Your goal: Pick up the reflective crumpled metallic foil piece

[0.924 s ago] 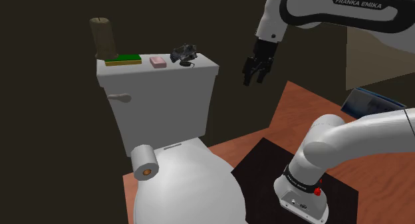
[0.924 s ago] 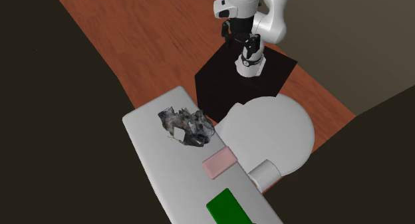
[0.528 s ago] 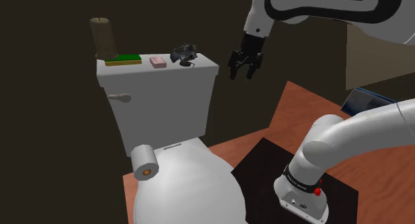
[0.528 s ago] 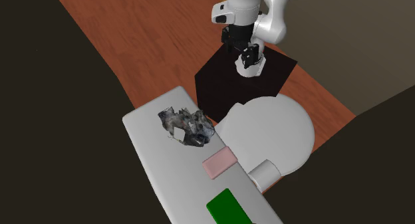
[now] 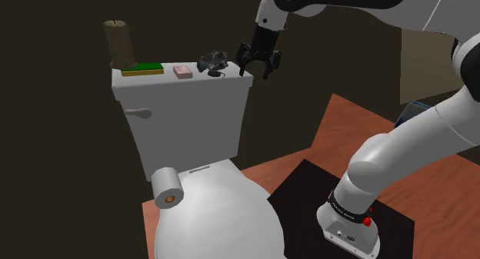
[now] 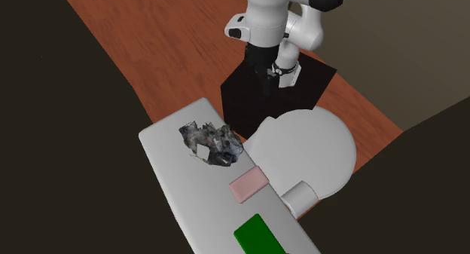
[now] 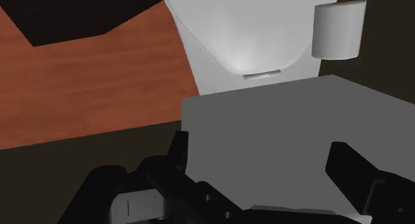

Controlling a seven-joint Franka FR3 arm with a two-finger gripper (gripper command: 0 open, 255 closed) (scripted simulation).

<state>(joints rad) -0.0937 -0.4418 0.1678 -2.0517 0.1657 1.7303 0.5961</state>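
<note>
2 black fingers [image 7: 349, 164] of my pincer [image 5: 258, 67] stand wide apart, and I grip nothing. 0.9 s ago the pincer hung well away from the toilet tank [image 5: 185, 119], out past its end. 0.5 s ago it was nearer. Now it hovers right at the tank's end, a little above the edge of the top. The spread of the fingers looks the same as before.

The crumpled foil piece [image 5: 212, 62] lies on the tank's top just beside my pincer but apart from it, on the side away from my stand [image 5: 296, 192]. It has not shifted. Beyond the foil from the pincer sit 1 pink bar [image 5: 182, 71], then 1 green block [image 5: 143, 68] with 1 brown cylinder [image 5: 118, 44] at it, all where they were.

In the wrist view the grey front wall of the tank shows between my fingers. The white toilet lid [image 7: 233, 30] and 1 paper roll [image 7: 338, 28] lie further on.
</note>
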